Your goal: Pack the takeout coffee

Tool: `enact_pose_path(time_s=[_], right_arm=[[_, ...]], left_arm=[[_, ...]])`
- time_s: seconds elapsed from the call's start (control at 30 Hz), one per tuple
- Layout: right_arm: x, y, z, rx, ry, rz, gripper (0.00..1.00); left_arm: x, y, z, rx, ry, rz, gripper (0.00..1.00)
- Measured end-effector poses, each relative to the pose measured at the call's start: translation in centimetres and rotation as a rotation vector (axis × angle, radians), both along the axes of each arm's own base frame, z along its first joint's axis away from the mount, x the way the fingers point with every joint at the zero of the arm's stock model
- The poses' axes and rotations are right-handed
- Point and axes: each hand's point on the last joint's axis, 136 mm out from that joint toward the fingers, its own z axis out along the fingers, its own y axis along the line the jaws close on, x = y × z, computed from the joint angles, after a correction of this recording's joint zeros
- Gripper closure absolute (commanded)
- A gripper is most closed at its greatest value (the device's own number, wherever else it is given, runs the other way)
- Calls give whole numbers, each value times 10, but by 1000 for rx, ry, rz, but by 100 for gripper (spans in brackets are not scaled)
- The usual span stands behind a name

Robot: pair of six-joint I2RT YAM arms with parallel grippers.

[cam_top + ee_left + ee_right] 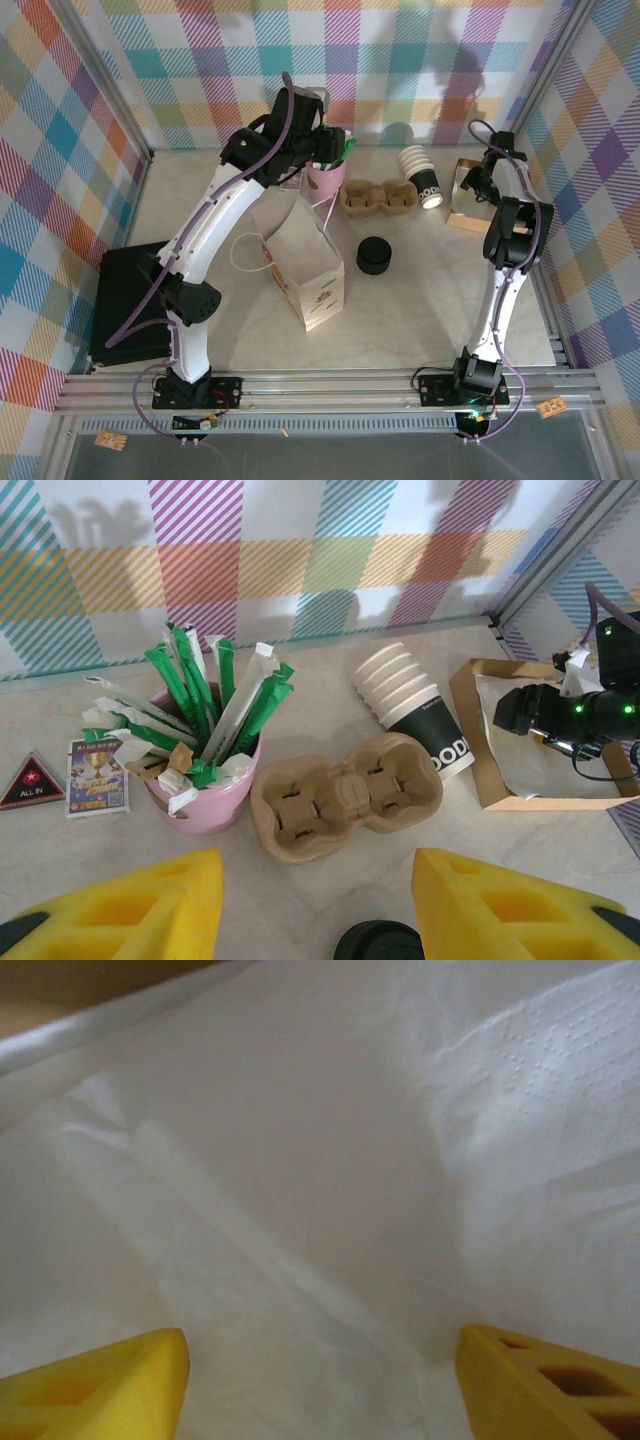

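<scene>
Between the arms, on the beige tabletop (420, 310), stand a paper bag (308, 268) and a black lid stack (373, 256). The left wrist view adds a pink pot of straws (205, 780), a pulp carrier (345, 805) and a toppled stack of lidless cups (410, 705), with the left gripper (315, 910) half open. The right gripper (320, 1380), fingers also apart, hovers over white napkins (330, 1160) in a brown box (478, 760). Plaid walls (420, 60) surround the table. Where the takeout coffee sits cannot be told.

Matt, rough pulp-paper cup carrier (345, 805)
</scene>
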Motion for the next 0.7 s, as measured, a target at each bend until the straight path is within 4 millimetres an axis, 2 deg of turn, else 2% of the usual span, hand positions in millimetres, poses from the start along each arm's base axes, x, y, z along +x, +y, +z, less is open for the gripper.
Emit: enact_pose_path(time_s=[0.1, 0.2, 0.37, 0.47, 0.57, 0.7], right_arm=[[-4, -1, -6, 8, 21, -3, 50], [-6, -3, -7, 22, 27, -6, 73], [-8, -3, -7, 53, 25, -3, 79], [-8, -1, -6, 59, 26, 0, 77], [-8, -2, 0, 57, 28, 2, 85], [-5, -2, 6, 51, 20, 12, 86]], left_arm=[[1, 1, -2, 5, 1, 6, 47], [2, 2, -4, 13, 4, 13, 47], [3, 3, -14, 29, 19, 19, 47], [3, 2, -19, 37, 31, 20, 47], [3, 3, -20, 39, 32, 24, 47], [4, 3, -22, 40, 34, 24, 47]])
